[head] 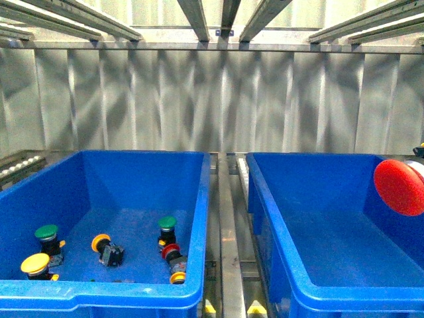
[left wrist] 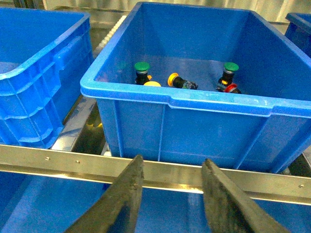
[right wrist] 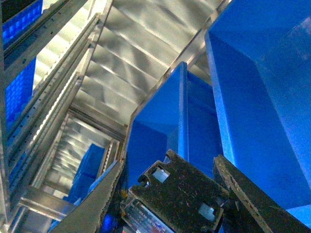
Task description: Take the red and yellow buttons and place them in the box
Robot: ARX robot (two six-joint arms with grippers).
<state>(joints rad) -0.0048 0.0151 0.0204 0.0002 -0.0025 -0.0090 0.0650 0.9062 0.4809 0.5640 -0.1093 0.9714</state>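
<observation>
Our right gripper (right wrist: pixel 170 194), as far as its cramped wrist view shows, grips a red button (head: pixel 399 187) by its black body above the empty box (head: pixel 311 157), so we judge lowering and releasing come next, while our left gripper (left wrist: pixel 172 167) hangs spread and empty before the neighbouring bin (left wrist: pixel 170 99).

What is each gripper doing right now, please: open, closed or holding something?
Left gripper: open, holding nothing.
Right gripper: closed on a red button.
</observation>
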